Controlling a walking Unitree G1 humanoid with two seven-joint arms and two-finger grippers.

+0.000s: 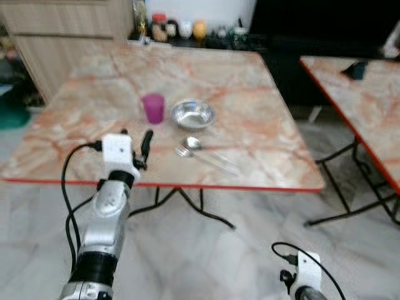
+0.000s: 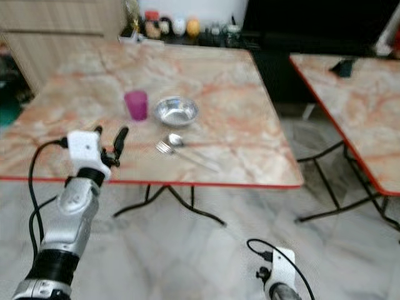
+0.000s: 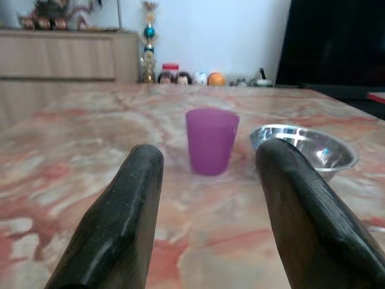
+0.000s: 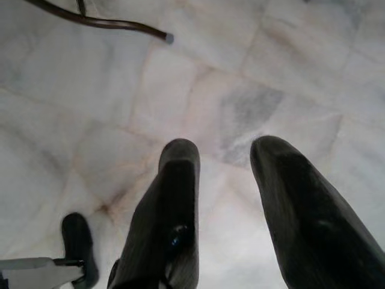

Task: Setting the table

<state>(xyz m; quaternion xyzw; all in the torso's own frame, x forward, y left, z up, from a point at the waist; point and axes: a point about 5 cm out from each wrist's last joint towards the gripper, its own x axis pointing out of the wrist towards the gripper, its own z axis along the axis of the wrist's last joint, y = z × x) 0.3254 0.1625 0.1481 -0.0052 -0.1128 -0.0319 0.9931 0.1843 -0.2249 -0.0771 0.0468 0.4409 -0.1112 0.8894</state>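
Observation:
A purple cup [image 1: 153, 107] stands on the marble table [image 1: 250, 94], with a steel bowl [image 1: 194, 114] just to its right. A spoon [image 1: 195, 144] and a fork [image 1: 186, 152] lie in front of the bowl, toward the table's near edge. My left gripper [image 1: 136, 142] hovers over the table's front edge, open and empty, pointing at the cup [image 3: 211, 140] with the bowl [image 3: 307, 147] beside it. My right gripper [image 4: 225, 153] hangs low by my side, open over the tiled floor.
A second marble table [image 1: 362, 106] stands to the right, across a gap of floor. Jars and small ornaments [image 1: 178, 28] line the far edge beside a wooden cabinet [image 1: 62, 31]. Black table legs [image 1: 200, 212] spread under the near table.

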